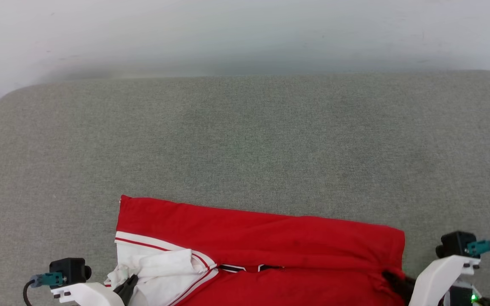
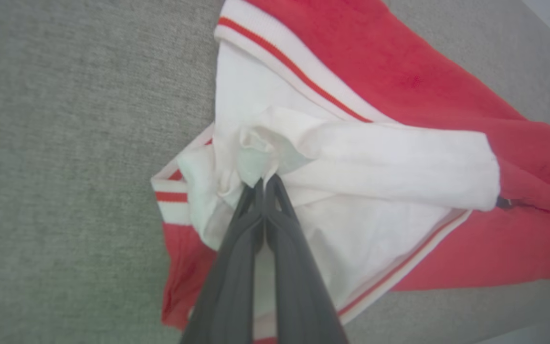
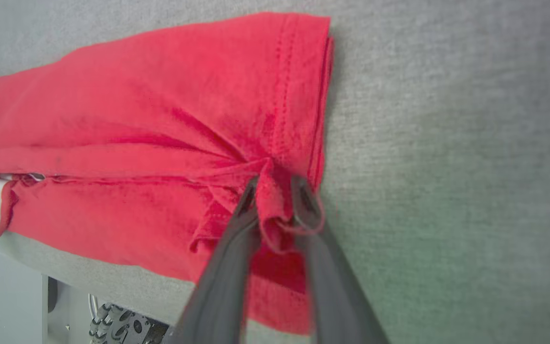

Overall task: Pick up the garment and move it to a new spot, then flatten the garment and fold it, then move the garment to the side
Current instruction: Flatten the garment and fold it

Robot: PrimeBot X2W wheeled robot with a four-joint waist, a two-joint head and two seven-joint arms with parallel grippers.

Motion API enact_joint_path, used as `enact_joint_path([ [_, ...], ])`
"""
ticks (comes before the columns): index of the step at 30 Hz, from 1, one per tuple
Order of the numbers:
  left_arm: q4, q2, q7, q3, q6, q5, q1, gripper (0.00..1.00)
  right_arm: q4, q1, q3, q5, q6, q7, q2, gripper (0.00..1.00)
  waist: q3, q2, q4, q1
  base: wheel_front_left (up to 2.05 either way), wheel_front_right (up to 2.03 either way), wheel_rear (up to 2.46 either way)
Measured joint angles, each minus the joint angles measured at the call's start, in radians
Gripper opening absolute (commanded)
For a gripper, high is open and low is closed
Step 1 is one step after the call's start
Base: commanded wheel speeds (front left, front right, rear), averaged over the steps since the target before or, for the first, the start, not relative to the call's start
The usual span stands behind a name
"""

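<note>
Red garment (image 1: 270, 238), one; left gripper (image 2: 261, 182), right gripper (image 3: 275, 190): jaws pinching it.

The red jersey-style shirt with white sleeves (image 1: 262, 238) lies stretched sideways on the near part of the grey woven cushion (image 1: 245, 144). The dark-fingered left gripper (image 2: 262, 183) pinches its sleeve at the left end, the dark-fingered right gripper (image 3: 275, 191) its hem at the right end; a pale wall (image 1: 245, 34) stands behind.

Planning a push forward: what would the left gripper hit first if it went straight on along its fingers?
The left gripper is shut on the white sleeve of the garment, so that bunched sleeve cloth comes first, then likely the grey cushion beneath; depth is unclear.
</note>
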Motion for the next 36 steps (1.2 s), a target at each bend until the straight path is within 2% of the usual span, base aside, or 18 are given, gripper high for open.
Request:
enact_joint_path([
  [1, 0.006, -0.006, -0.003, -0.002, -0.002, 0.000, 0.000, 0.94, -0.006, 0.016, -0.002, -0.003, 0.000, 0.003, 0.010, 1.00, 0.000, 0.0000, 0.000, 0.0000, 0.00, 0.00, 0.00],
  [2, 0.010, -0.009, -0.009, -0.004, -0.002, 0.001, 0.000, 1.00, -0.014, 0.030, -0.003, -0.006, 0.000, 0.002, 0.016, 1.00, 0.000, 0.0000, 0.000, 0.0000, 0.00, 0.00, 0.00],
  [10, -0.025, -0.015, -0.183, 0.028, 0.012, 0.092, -0.006, 1.00, -0.120, 0.069, -0.019, -0.041, 0.000, -0.121, 0.047, 1.00, -0.011, 0.0001, -0.007, 0.0001, 0.00, 0.00, 0.00],
  [14, -0.086, -0.019, -0.286, 0.058, 0.028, 0.147, -0.031, 1.00, -0.165, 0.067, -0.034, -0.063, 0.000, -0.132, 0.044, 1.00, -0.022, 0.0000, -0.009, 0.0001, 0.00, 0.00, 0.00],
  [19, -0.162, -0.026, -0.342, 0.089, 0.062, 0.229, -0.044, 1.00, -0.189, 0.055, -0.071, -0.083, 0.000, -0.076, 0.015, 1.00, -0.039, 0.0000, -0.007, 0.0001, 0.00, 0.00, 0.00],
  [27, -0.268, -0.050, -0.359, 0.121, 0.132, 0.424, -0.052, 1.00, -0.197, 0.047, -0.115, -0.123, 0.000, 0.097, -0.024, 1.00, -0.038, 0.0000, 0.021, 0.0000, 0.00, 0.00, 0.00],
  [31, -0.299, -0.061, -0.360, 0.116, 0.141, 0.496, -0.053, 1.00, -0.192, 0.035, -0.125, -0.136, 0.000, 0.140, -0.014, 1.00, -0.014, 0.0000, 0.037, 0.0002, 0.00, 0.00, 0.00],
  [36, -0.310, -0.087, -0.360, 0.123, 0.131, 0.514, -0.064, 1.00, -0.155, 0.031, -0.122, -0.144, 0.000, 0.174, 0.026, 1.00, 0.024, 0.0000, 0.058, 0.0002, 0.00, 0.00, 0.00],
])
